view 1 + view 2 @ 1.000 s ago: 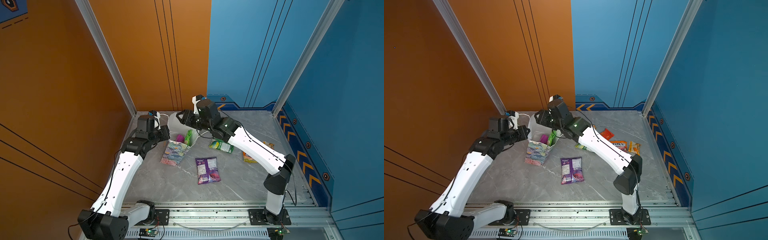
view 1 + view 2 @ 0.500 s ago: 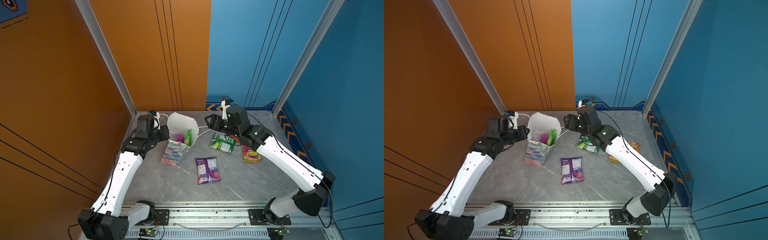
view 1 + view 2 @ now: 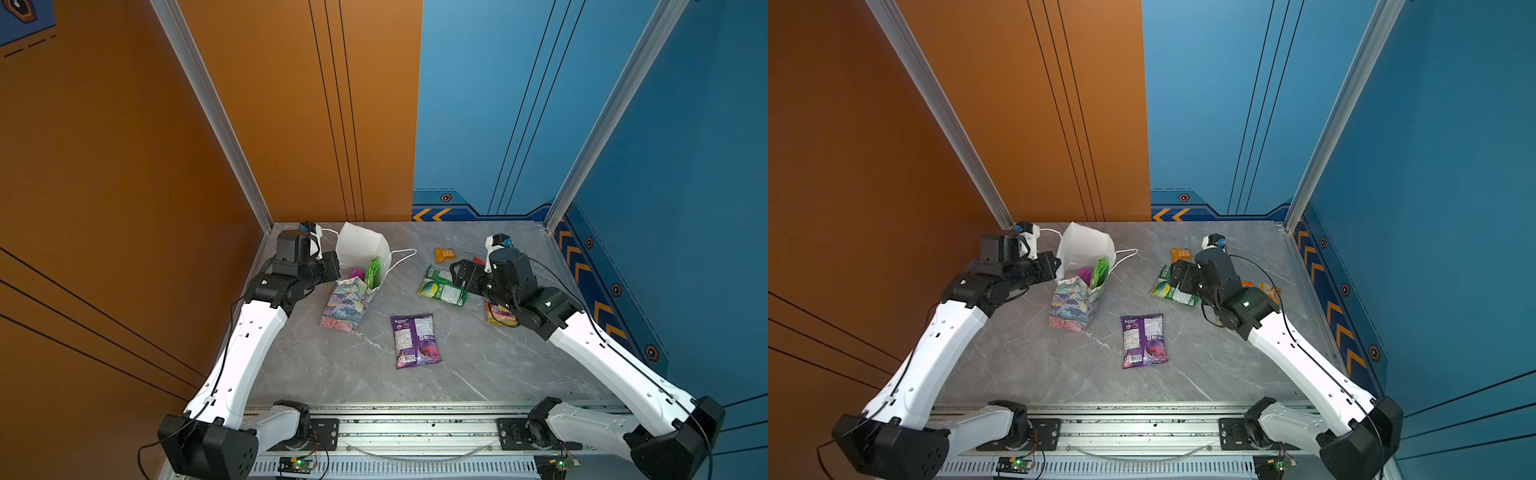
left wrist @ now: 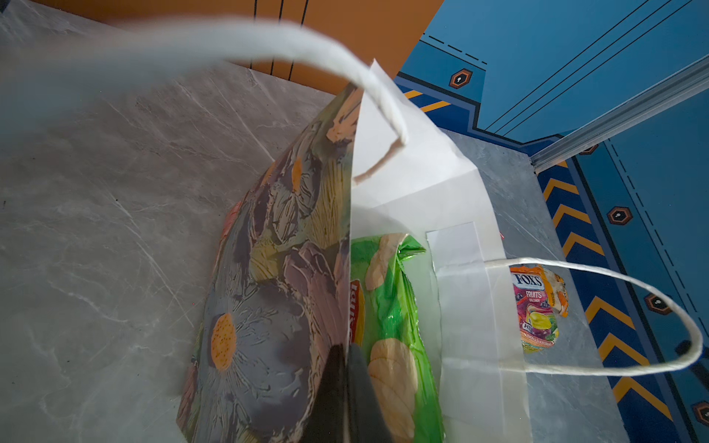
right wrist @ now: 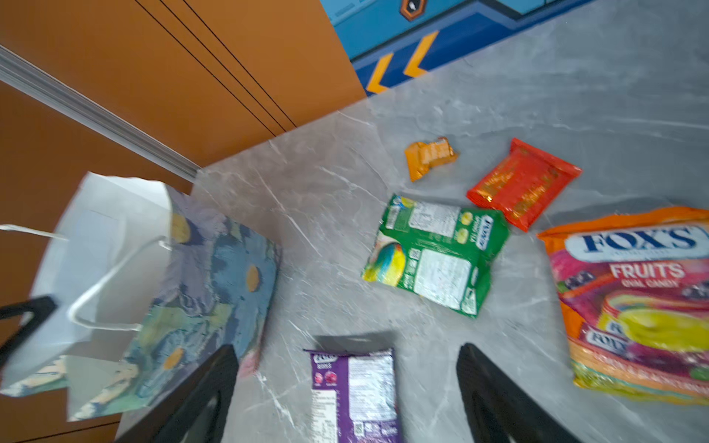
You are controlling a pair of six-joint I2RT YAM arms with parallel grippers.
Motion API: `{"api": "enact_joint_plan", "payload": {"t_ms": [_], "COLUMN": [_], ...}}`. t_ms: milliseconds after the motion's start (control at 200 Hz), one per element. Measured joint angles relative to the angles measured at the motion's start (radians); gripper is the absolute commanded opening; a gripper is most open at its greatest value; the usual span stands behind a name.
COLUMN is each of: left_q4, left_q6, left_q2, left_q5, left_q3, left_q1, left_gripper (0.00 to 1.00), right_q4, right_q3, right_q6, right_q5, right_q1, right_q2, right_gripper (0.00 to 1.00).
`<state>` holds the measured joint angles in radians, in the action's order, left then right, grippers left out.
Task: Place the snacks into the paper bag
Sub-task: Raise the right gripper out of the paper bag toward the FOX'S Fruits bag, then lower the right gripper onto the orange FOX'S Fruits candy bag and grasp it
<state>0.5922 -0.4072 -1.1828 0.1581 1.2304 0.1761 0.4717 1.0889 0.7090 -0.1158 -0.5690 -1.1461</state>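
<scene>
Standing at the table's [image 3: 478,365] left rear, the bag [image 3: 347,301] holds a chip packet [image 4: 391,307] and a magenta packet [image 3: 356,273]. The left gripper [image 4: 347,354] is clamped tight on the bag's wall. The right gripper [image 5: 345,349] has its jaws spread wide, holding nothing, near the green packet [image 3: 441,286]. A purple packet [image 3: 415,340], orange packet [image 3: 444,254], red packet [image 5: 523,184] and fruit-candy packet [image 5: 637,307] lie loose on the table.

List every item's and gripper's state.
paper bag: open, rim pinched
left gripper: shut on paper bag
right gripper: open, empty
green chips packet: inside bag
magenta packet: inside bag
purple packet: flat on table
green candy packet: on table
red packet: on table
orange packet: on table
Fox's Fruits packet: on table
</scene>
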Motion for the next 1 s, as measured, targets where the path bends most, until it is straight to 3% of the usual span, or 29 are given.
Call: {"api": "enact_joint_plan", "payload": {"t_ms": [315, 516, 721, 1001], "left_q4": [-0.010, -0.010, -0.010, -0.010], "left_q6": [0.008, 0.011, 0.016, 0.019], "left_q2": [0.039, 0.044, 0.048, 0.048], "left_q5": [-0.031, -0.031, -0.034, -0.038], "left_q3": [-0.046, -0.051, -0.052, -0.052], "left_q1": [-0.016, -0.016, -0.018, -0.028], "left_gripper": [0.00, 0.00, 0.00, 0.00], "right_q4": [0.002, 0.016, 0.080, 0.121], "right_q3": [-0.213, -0.243, -0.208, -0.102], "right_q6": [0.067, 0.111, 0.055, -0.077], "right_q5": [0.018, 0.072, 0.101, -0.011], "right_q1": [0.025, 0.058, 0.182, 0.434], "right_q2": [-0.047, -0.181, -0.272, -0.283], "right_gripper": [0.97, 1.00, 1.00, 1.00]}}
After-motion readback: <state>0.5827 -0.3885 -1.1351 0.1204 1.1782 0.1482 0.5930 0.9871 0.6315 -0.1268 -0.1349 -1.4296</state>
